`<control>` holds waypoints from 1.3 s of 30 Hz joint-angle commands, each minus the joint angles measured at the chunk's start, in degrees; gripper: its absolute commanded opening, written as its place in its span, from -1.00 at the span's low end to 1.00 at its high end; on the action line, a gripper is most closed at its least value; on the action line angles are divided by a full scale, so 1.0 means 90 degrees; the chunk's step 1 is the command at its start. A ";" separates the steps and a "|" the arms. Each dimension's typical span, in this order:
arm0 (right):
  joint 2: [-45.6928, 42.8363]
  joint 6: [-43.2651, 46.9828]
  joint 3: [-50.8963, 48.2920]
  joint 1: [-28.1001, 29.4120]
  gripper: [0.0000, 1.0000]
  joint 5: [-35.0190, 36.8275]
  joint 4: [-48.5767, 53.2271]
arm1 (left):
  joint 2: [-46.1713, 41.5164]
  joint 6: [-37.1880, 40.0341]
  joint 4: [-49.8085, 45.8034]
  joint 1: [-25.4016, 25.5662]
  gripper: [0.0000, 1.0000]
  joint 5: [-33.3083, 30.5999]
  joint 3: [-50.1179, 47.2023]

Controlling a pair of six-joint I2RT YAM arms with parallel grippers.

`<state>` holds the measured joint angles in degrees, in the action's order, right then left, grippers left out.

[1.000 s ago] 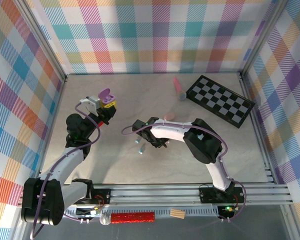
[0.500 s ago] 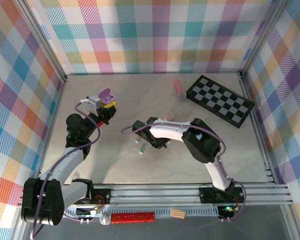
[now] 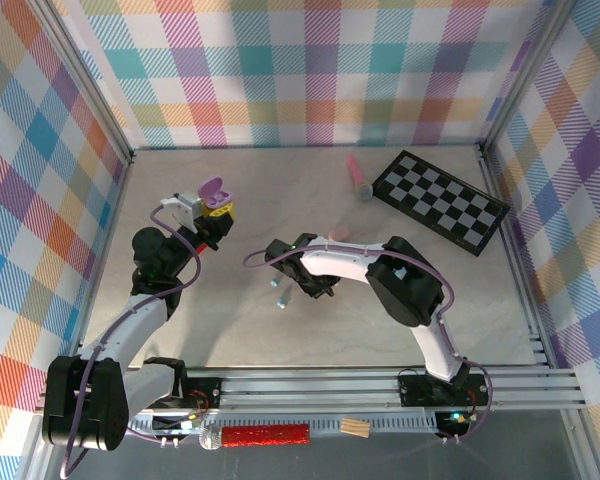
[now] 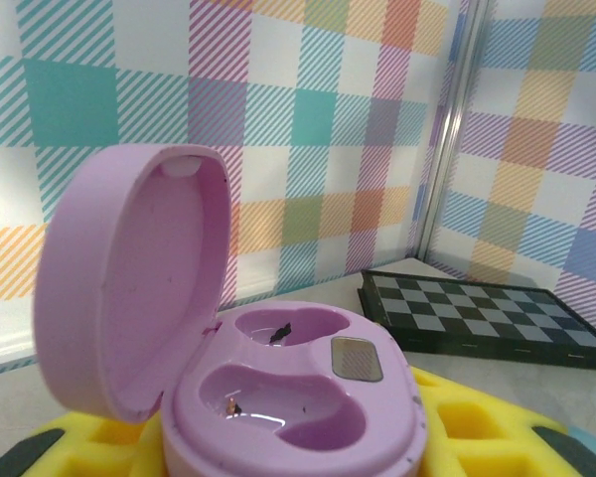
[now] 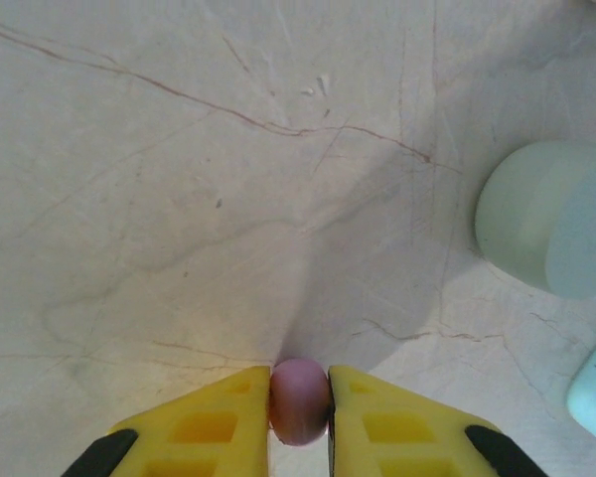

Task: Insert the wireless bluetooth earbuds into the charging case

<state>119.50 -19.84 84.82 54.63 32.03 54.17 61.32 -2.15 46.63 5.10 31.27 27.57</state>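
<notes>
Narrowing since a second before, the right jaws had clamped on a pinkish-purple earbud [image 5: 300, 407], which we saw pinched between the yellow fingers [image 5: 219, 422] low over the pale tabletop [image 5: 179, 199]. Near it, to the right, sat a mint oval case [image 5: 546, 219]. The left jaws were closed on the purple charging case [image 4: 298, 397], its lid raised, with a chessboard [image 4: 487, 318] lying well behind it.
</notes>
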 commanded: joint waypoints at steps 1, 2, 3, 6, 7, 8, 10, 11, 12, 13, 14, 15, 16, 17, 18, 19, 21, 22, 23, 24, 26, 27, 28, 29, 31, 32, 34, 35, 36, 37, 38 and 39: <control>-0.0741 0.0001 -0.0327 -0.0128 -0.62 -0.0591 -0.0540 | 0.0003 -0.0050 0.0268 -0.0066 -0.22 0.0236 0.0015; -0.0929 0.0001 -0.0429 -0.0186 -0.62 -0.0773 -0.0664 | 0.0028 -0.0053 0.0282 -0.0067 -0.22 0.0243 0.0013; -0.1153 0.0018 -0.0555 -0.0260 -0.61 -0.0999 -0.0839 | 0.0056 -0.0046 0.0278 -0.0059 -0.22 0.0260 0.0013; -0.1824 -0.0035 -0.0881 -0.0497 -0.61 -0.1699 -0.1254 | 0.0201 -0.0046 0.0453 0.0021 -0.22 0.0247 -0.0016; -0.2094 -0.0055 -0.0987 -0.0588 -0.61 -0.1977 -0.1381 | 0.0264 -0.0042 0.0530 0.0073 -0.22 0.0247 -0.0020; -0.2316 -0.0084 -0.1077 -0.0674 -0.61 -0.2225 -0.1498 | 0.0299 -0.0022 0.0583 0.0158 -0.22 0.0230 -0.0017; -0.2847 -0.0151 -0.1239 -0.0896 -0.61 -0.2908 -0.1751 | 0.0399 0.0099 0.0638 0.0362 -0.22 0.0159 0.0003; -0.3075 -0.0176 -0.1289 -0.1012 -0.61 -0.3243 -0.1859 | 0.0459 0.0162 0.0657 0.0467 -0.22 0.0113 0.0026; -0.3307 -0.0205 -0.1343 -0.1147 -0.59 -0.3687 -0.1986 | 0.0529 0.0225 0.0689 0.0602 -0.22 0.0075 0.0054; -0.3483 -0.0244 -0.1366 -0.1298 -0.59 -0.4114 -0.2077 | 0.0616 0.0260 0.0764 0.0731 -0.22 0.0031 0.0073; -0.3648 -0.0320 -0.1393 -0.1469 -0.59 -0.4573 -0.2166 | 0.0713 0.0322 0.0853 0.0888 -0.22 -0.0015 0.0085; -0.3829 -0.0412 -0.1423 -0.1628 -0.59 -0.4959 -0.2289 | 0.0811 0.0421 0.0901 0.1051 -0.22 -0.0066 0.0107; -0.3970 -0.0479 -0.1444 -0.1734 -0.59 -0.5258 -0.2396 | 0.0891 0.0509 0.0912 0.1204 -0.22 -0.0124 0.0134; -0.4117 -0.0550 -0.1445 -0.1864 -0.59 -0.5593 -0.2509 | 0.0982 0.0617 0.0883 0.1361 -0.22 -0.0175 0.0190; -0.4236 -0.0618 -0.1426 -0.1958 -0.59 -0.5848 -0.2595 | 0.1075 0.0712 0.0820 0.1500 -0.22 -0.0226 0.0258; -0.4329 -0.0663 -0.1400 -0.2027 -0.60 -0.6039 -0.2684 | 0.1159 0.0807 0.0754 0.1615 -0.22 -0.0266 0.0315; -0.4523 -0.0807 -0.1346 -0.2136 -0.60 -0.6418 -0.2914 | 0.1328 0.1074 0.0634 0.1894 -0.22 -0.0356 0.0424; -0.4587 -0.0878 -0.1322 -0.2179 -0.60 -0.6582 -0.3011 | 0.1399 0.1152 0.0621 0.2002 -0.22 -0.0368 0.0467; -0.4632 -0.0953 -0.1285 -0.2224 -0.60 -0.6718 -0.3108 | 0.1488 0.1247 0.0636 0.2107 -0.22 -0.0369 0.0507; -0.4662 -0.1004 -0.1246 -0.2256 -0.60 -0.6813 -0.3185 | 0.1558 0.1326 0.0631 0.2218 -0.22 -0.0364 0.0551; -0.4647 -0.1028 -0.1125 -0.2290 -0.60 -0.6916 -0.3245 | 0.1712 0.1464 0.0689 0.2380 -0.21 -0.0285 0.0623; -0.4624 -0.1045 -0.1050 -0.2302 -0.60 -0.6987 -0.3263 | 0.1800 0.1530 0.0729 0.2460 -0.21 -0.0266 0.0659; -0.4579 -0.1060 -0.0994 -0.2301 -0.60 -0.7040 -0.3280 | 0.1867 0.1558 0.0786 0.2519 -0.21 -0.0235 0.0690; -0.4541 -0.1085 -0.0925 -0.2310 -0.60 -0.7104 -0.3307 | 0.1946 0.1585 0.0862 0.2574 -0.21 -0.0178 0.0714; -0.4453 -0.1140 -0.0817 -0.2310 -0.60 -0.7236 -0.3364 | 0.2100 0.1579 0.1024 0.2685 -0.21 -0.0139 0.0779; -0.4430 -0.1159 -0.0792 -0.2308 -0.60 -0.7287 -0.3413 | 0.2178 0.1586 0.1098 0.2735 -0.21 -0.0120 0.0811; -0.4365 -0.1223 -0.0766 -0.2310 -0.60 -0.7364 -0.3519 | 0.2301 0.1620 0.1164 0.2833 -0.21 -0.0124 0.0878; -0.4330 -0.1236 -0.0752 -0.2308 -0.60 -0.7393 -0.3543 | 0.2343 0.1646 0.1181 0.2872 -0.21 -0.0124 0.0908; -0.4282 -0.1253 -0.0730 -0.2310 -0.60 -0.7428 -0.3553 | 0.2389 0.1664 0.1186 0.2920 -0.21 -0.0136 0.0929; -0.4240 -0.1277 -0.0721 -0.2310 -0.60 -0.7452 -0.3558 | 0.2414 0.1680 0.1186 0.2951 -0.21 -0.0146 0.0954; -0.4195 -0.1300 -0.0712 -0.2304 -0.61 -0.7465 -0.3567 | 0.2460 0.1703 0.1218 0.2993 -0.21 -0.0135 0.0969; -0.4160 -0.1330 -0.0728 -0.2305 -0.61 -0.7463 -0.3591 | 0.2499 0.1719 0.1274 0.3039 -0.21 -0.0134 0.0970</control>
<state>80.71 -30.59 76.62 34.11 -32.77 23.77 83.20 11.53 53.58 31.11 29.02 34.61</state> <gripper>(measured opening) 0.198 0.393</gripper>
